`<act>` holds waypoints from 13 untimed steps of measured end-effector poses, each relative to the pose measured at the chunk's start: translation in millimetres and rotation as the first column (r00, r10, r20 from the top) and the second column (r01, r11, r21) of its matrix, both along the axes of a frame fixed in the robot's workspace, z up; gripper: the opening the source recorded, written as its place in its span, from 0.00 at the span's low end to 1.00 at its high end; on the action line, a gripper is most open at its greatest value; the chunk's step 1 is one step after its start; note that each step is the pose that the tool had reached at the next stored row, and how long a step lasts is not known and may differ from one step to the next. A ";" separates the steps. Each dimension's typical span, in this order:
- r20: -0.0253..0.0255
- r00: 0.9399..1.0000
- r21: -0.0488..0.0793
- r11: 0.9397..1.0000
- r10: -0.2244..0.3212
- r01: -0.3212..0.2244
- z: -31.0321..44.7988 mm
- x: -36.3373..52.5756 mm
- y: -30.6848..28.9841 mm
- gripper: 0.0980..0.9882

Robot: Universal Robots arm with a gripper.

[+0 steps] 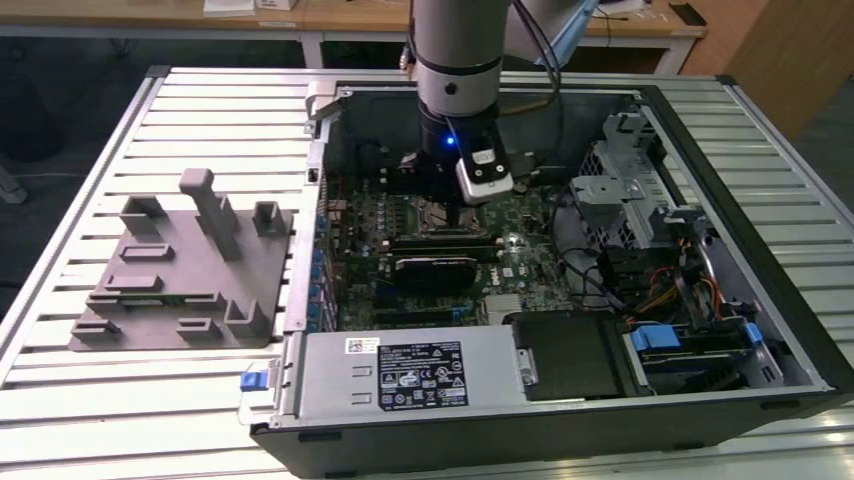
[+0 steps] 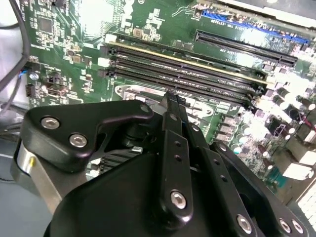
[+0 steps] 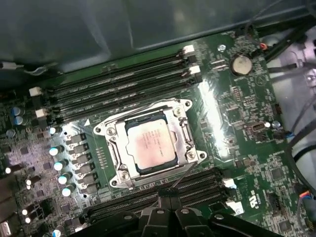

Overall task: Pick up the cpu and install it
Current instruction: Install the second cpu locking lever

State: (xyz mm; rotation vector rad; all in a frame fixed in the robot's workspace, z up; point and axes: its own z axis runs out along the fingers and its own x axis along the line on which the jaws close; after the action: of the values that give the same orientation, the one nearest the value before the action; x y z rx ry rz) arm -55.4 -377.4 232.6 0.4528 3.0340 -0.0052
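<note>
The cpu (image 3: 149,143), a pale silver square chip, lies flat inside the metal socket frame (image 3: 185,131) on the green motherboard (image 3: 247,148), between two banks of memory slots. My gripper (image 3: 168,195) hovers just beside the socket's edge, over the nearer memory slots, apart from the chip. Its black fingers (image 2: 173,106) are pressed together with nothing between them. In the exterior view the arm reaches down into the open computer case, with the gripper (image 1: 447,190) above the motherboard.
The open computer case (image 1: 747,330) holds a power supply (image 1: 400,370) at its front left, and a drive cage (image 1: 627,170) and loose cables (image 1: 654,290) at the exterior view's right. A grey fixture (image 1: 187,260) with upright blocks stands on the slatted table at the left.
</note>
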 end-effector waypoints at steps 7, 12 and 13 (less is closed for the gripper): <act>0.000 0.999 0.013 0.999 0.038 -0.038 -7.8 -9.6 -2.1 0.01; 0.002 0.999 0.039 0.998 0.047 -0.047 -11.0 -14.7 -5.4 0.01; 0.002 0.999 0.044 0.998 0.048 -0.048 -11.5 -15.2 -6.5 0.01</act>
State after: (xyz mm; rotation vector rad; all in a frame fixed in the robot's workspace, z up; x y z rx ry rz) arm -70.7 -383.9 221.1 0.3833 3.0486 0.0643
